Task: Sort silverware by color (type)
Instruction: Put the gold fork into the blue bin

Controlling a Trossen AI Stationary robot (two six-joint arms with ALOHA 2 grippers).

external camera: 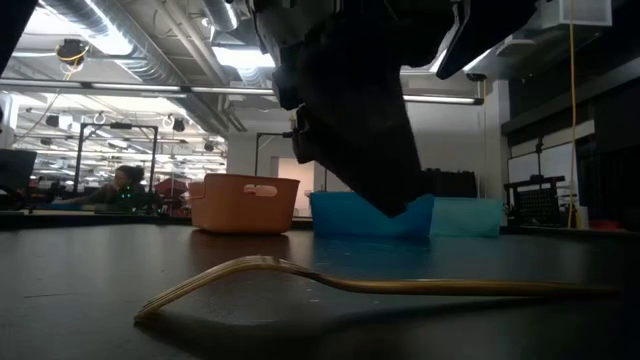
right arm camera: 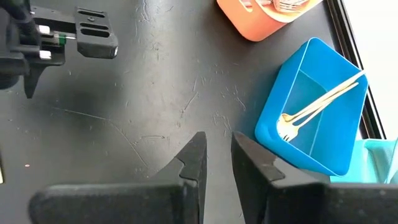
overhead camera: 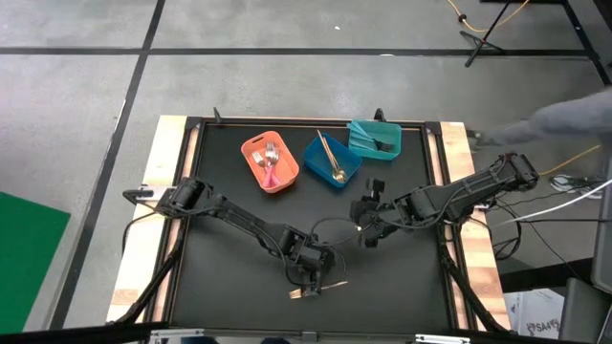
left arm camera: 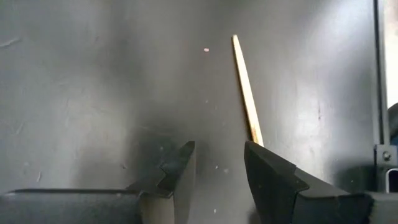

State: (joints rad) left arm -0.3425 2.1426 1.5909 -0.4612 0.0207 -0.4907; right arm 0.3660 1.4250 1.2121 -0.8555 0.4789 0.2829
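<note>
Your left gripper (overhead camera: 308,284) hovers at the near edge of the table (overhead camera: 229,258), fingers spread, right over a gold fork (external camera: 380,284) lying flat there. Your right gripper (overhead camera: 366,229) waits near the table's middle, fingers slightly apart, holding nothing. Along the far edge, the orange bin (overhead camera: 270,162) holds pink cutlery (overhead camera: 270,164), the blue bin (overhead camera: 332,159) gold pieces (overhead camera: 332,158), and the teal bin (overhead camera: 375,139) light-blue ones (overhead camera: 368,143).

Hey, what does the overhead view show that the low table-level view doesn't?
Only the high view shows what the bins hold: pink silverware in the orange bin, gold pieces in the blue bin. Only the low view shows the gold fork arching up off the table, and a person in the room behind. Both show the three bins and the left gripper over that fork.
</note>
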